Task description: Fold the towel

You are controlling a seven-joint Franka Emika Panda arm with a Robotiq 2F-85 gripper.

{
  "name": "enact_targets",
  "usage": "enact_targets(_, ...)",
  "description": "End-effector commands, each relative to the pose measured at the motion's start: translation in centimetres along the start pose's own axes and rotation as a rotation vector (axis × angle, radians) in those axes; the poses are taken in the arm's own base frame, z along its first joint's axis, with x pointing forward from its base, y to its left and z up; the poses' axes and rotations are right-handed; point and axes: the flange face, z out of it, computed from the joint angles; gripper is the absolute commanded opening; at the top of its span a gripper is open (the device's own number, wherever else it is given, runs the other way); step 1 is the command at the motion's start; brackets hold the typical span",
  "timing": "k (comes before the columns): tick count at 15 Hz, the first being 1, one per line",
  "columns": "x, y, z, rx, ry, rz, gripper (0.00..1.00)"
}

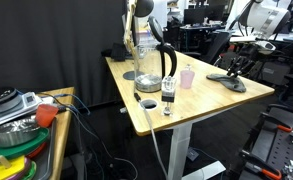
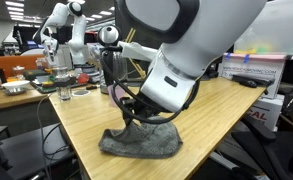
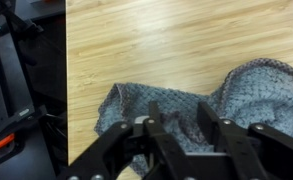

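Note:
The towel (image 2: pixel 141 141) is a grey-green knitted cloth, bunched in a low heap near the front edge of the wooden table (image 2: pixel 96 110). In the wrist view the towel (image 3: pixel 258 88) spreads under and beside my gripper (image 3: pixel 179 105), with a rumpled fold between the fingers. The two black fingers (image 3: pixel 154 112) stand apart with a gap, so the gripper is open, low over the cloth. In an exterior view the gripper (image 2: pixel 135 118) hangs just above the heap. From the far side the towel (image 1: pixel 232 84) lies at the table's corner.
A pink cup (image 1: pixel 188 77), a glass jug with a black handle (image 1: pixel 152 64) and a small bottle (image 1: pixel 168 93) stand farther along the table. The table's edge (image 3: pixel 67 90) runs close to the towel, with dark floor and cables beyond. A side shelf (image 1: pixel 21 115) holds clutter.

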Motion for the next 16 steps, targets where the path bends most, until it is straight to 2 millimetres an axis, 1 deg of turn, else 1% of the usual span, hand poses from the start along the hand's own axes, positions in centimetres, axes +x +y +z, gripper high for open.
enact_targets(1,-1.3,-0.4,-0.8,0.033,0.029,-0.001,0.75)
enact_targets(4,-1.8,-0.7,-1.1,0.05,0.045,-0.001,0.97)
enact_targets(5,-2.0,-0.8,-1.1,0.051,0.046,-0.001,0.99)
enact_targets(8,-2.8,-0.9,-0.8,0.047,0.056,-0.025,1.0)
enact_targets(12,-4.8,-1.5,0.0,0.048,0.117,-0.086,1.0)
enact_targets(13,-4.0,-1.8,0.1,0.029,0.079,-0.072,1.0)
enact_targets(14,-4.5,-2.0,0.3,0.032,0.091,-0.082,1.0)
enact_targets(16,-4.6,-2.0,0.4,0.031,0.101,-0.089,1.0)
